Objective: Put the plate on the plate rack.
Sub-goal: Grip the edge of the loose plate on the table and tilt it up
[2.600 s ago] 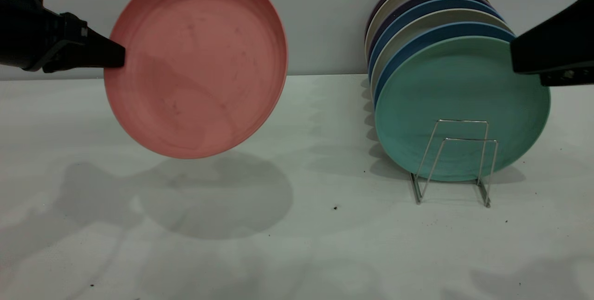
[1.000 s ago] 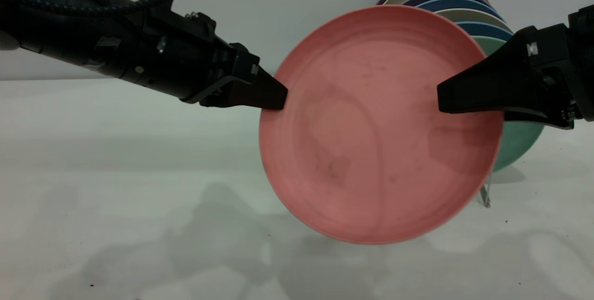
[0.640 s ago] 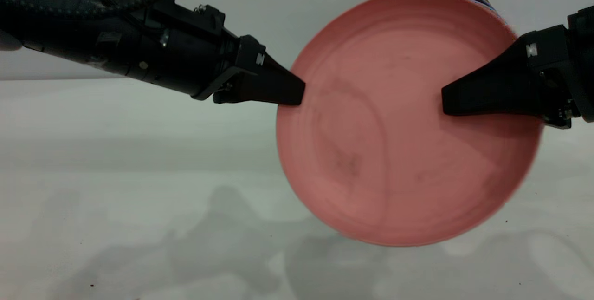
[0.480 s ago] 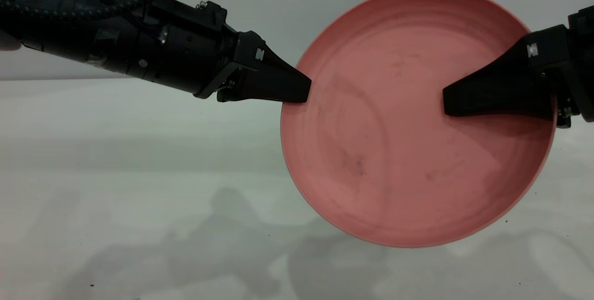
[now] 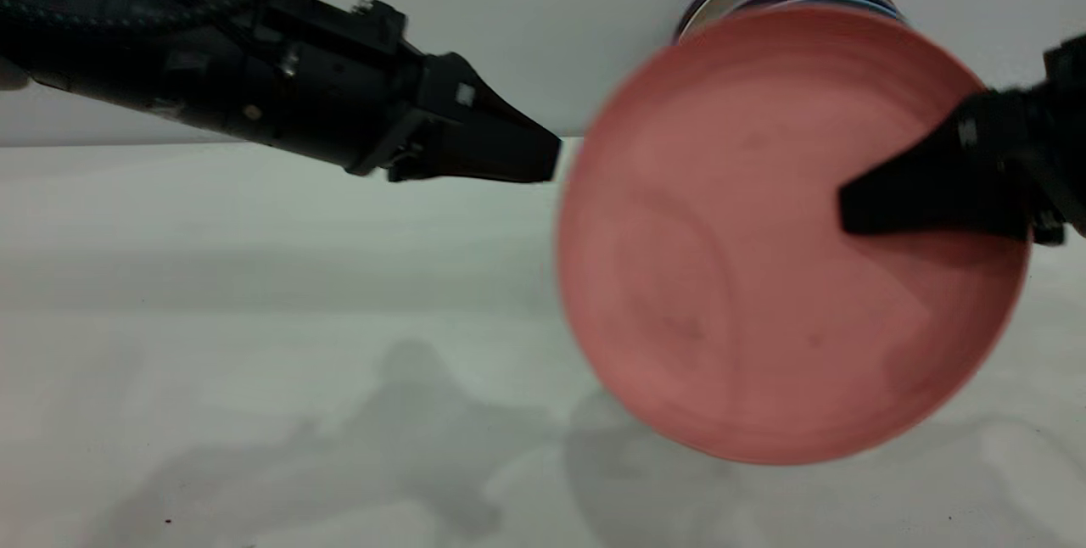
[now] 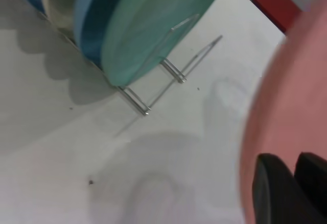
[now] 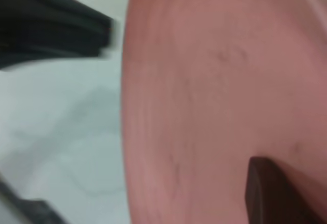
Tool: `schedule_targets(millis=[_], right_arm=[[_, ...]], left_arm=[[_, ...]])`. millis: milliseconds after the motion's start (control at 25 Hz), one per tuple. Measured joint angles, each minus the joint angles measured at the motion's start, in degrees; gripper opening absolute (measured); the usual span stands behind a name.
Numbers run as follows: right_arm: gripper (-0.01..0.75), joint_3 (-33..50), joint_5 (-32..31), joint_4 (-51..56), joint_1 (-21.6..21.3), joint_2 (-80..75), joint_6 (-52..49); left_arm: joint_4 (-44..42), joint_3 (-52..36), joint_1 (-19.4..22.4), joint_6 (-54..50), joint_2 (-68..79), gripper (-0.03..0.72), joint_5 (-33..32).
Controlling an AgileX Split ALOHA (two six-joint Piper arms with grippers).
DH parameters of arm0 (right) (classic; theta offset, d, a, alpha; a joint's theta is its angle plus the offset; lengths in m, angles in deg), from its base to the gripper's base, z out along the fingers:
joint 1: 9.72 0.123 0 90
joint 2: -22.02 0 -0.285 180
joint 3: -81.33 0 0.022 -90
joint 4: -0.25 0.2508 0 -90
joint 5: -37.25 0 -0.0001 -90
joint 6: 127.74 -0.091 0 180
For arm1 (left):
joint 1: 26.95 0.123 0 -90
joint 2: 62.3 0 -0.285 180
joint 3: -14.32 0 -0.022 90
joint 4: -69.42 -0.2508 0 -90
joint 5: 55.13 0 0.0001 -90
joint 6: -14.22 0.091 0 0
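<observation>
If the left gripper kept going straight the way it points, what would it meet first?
Most likely the plate: the left gripper points right, toward its near rim, just across a small gap. Depth is unclear from this view.

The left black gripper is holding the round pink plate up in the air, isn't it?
Not quite. The right gripper is holding the round salmon-pink plate up in the air. The exterior view shows the left gripper just off the plate's edge, not touching it.
</observation>
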State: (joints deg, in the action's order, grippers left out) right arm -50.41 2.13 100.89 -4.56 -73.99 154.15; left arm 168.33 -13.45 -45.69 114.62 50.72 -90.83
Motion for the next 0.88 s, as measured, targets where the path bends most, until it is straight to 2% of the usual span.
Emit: schedule_targets(millis=[120, 280, 480, 640, 880], right_arm=[[0.135, 0.00, 3.51, -1.21, 0.00, 0.00, 2.41], [0.133, 0.00, 4.81, -4.14, 0.00, 0.46, 9.33], [0.133, -0.25, 7.09, -10.77, 0.00, 5.49, 19.70], [0.133, -3.57, 10.79, -21.43, 0.00, 9.36, 19.70], [0.133, -12.14, 9.37, -40.93, 0.00, 10.17, 19.70]], left_arm=[[-2.50, 0.00, 4.26, -2.10, -1.22, 0.220, -0.19], [-7.60, 0.00, 11.70, -5.89, -2.78, 0.315, -0.25], [-14.42, 0.00, 19.03, -10.48, -3.21, 0.336, -0.36], [-15.58, 0.00, 22.03, -11.32, -3.21, 0.337, -0.42], [-16.02, 0.00, 22.75, -11.44, -3.21, 0.337, 1.01]])
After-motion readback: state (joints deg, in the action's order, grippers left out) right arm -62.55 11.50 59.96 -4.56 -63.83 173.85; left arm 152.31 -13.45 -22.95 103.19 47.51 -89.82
